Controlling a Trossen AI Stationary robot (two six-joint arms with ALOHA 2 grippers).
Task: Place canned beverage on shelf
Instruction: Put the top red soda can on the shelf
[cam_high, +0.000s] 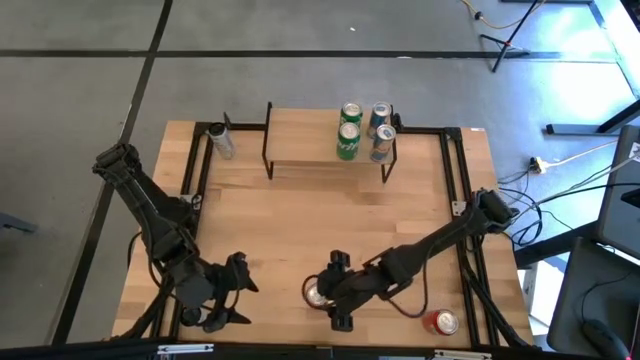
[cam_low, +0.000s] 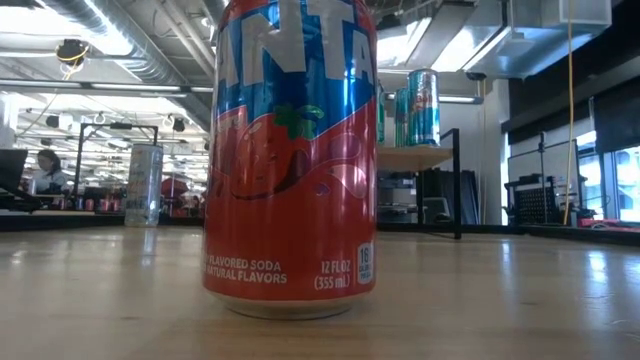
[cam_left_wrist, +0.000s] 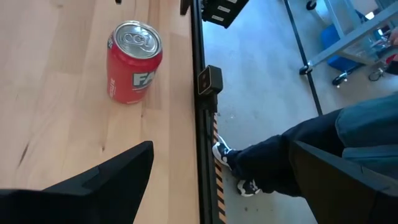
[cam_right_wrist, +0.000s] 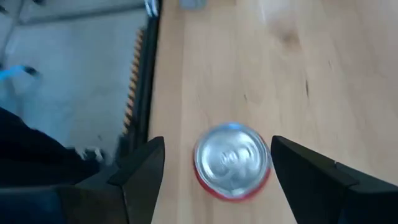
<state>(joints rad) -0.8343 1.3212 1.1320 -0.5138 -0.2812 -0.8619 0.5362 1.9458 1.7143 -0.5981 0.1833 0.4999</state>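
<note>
Red can (cam_right_wrist: 232, 160), right pincer (cam_right_wrist: 214, 163) open above

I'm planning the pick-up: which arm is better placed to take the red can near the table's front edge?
Right. The right hand is open, its fingers on either side of the red can. The left hand is open but off to the side.

Person's dark trouser leg (cam_left_wrist: 292, 155) and sneaker (cam_left_wrist: 225, 155) on the floor just past the table's front edge. Black tripod legs (cam_high: 510, 40) and loose cables (cam_high: 560, 165) beyond the table's right side.
</note>
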